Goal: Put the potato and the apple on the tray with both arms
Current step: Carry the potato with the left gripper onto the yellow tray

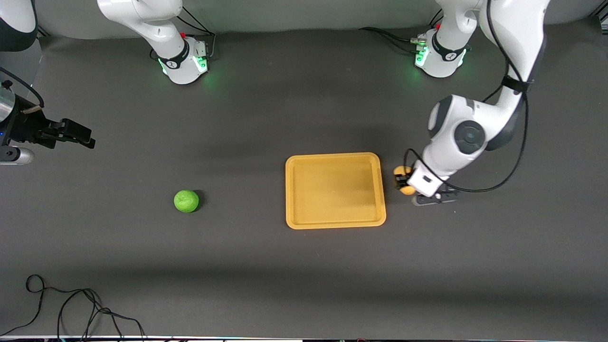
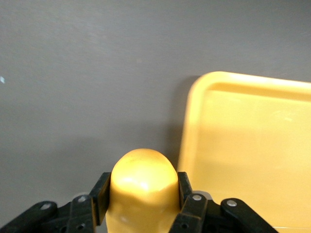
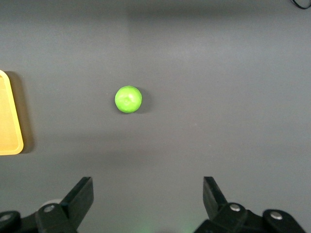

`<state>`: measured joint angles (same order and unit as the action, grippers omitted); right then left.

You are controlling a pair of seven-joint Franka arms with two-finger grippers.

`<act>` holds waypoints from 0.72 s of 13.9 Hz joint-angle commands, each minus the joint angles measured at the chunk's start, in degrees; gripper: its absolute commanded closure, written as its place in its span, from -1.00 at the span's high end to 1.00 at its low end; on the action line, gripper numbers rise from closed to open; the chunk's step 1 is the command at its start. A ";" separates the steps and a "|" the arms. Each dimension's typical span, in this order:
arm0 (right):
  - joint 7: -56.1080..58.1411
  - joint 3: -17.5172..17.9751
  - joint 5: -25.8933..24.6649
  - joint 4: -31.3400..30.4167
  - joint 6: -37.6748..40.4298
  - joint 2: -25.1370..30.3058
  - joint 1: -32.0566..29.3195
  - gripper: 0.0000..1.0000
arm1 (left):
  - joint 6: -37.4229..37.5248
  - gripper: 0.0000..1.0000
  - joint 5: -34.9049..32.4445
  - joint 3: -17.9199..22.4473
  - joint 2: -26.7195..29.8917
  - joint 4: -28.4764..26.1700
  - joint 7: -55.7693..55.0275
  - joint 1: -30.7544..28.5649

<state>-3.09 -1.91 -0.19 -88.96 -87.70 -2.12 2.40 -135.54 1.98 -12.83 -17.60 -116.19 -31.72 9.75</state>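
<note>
**Potato gripped beside the tray, apple not yet picked up**

The potato (image 2: 143, 187) sits between the two fingers of the left gripper (image 1: 403, 181), which are closed against its sides; it is just beside the tray (image 1: 335, 224), off the short edge that faces the left arm's end of the table. From the front view I cannot tell whether it rests on the table or is raised a little. The left wrist view shows the tray's rounded corner and raised rim close to the potato, with the potato outside the rim.

The tray holds nothing. The apple (image 1: 186, 201) lies on the dark table (image 1: 304, 285), well apart from the tray toward the right arm's end, about as near the front camera as the tray's middle. Nothing touches it.

The right gripper (image 1: 71, 134) hangs toward the right arm's end of the table, farther out from the tray than the apple, its jaws spread wide and empty; that arm waits.

So, as a judgement: the first grasp is made, but neither item is on the tray. What remains is carrying the potato over the rim and releasing it, then the whole fetch of the apple
</note>
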 commanded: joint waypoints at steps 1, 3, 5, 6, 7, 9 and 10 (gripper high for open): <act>-0.86 -0.20 -0.17 0.63 0.51 -0.08 0.41 1.00 | 1.51 -0.03 -3.47 -3.50 -2.69 3.94 -11.05 0.79; -0.86 -0.29 -0.17 0.63 0.51 -0.08 0.41 1.00 | 0.54 -0.04 -3.83 -3.43 -5.68 6.23 -15.97 4.12; -0.86 -0.20 -0.17 0.63 0.51 -0.08 0.41 1.00 | -0.69 -0.03 -6.62 -3.25 -9.63 9.31 -23.00 7.55; -0.86 -0.20 -0.17 0.63 0.43 -0.08 0.41 1.00 | -0.87 -0.03 -8.38 -3.25 -11.39 10.71 -25.73 8.52; -0.86 -0.29 -0.17 0.63 0.43 -0.17 0.41 1.00 | -2.35 -0.03 -9.18 -3.16 -12.97 11.51 -27.58 9.58; -0.86 -0.29 -0.17 0.54 0.51 -0.17 0.41 1.00 | -7.17 -0.03 -10.33 -2.73 -15.87 11.26 -28.48 10.38; -0.86 -0.21 -0.17 0.54 0.43 -0.17 0.41 1.00 | -8.15 -0.03 -11.12 -2.03 -16.23 10.90 -28.48 10.73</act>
<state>-3.09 -1.90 -0.19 -89.00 -87.69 -2.12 2.40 -141.87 -6.91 -16.51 -31.66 -106.74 -58.33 19.30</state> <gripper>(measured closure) 0.000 0.405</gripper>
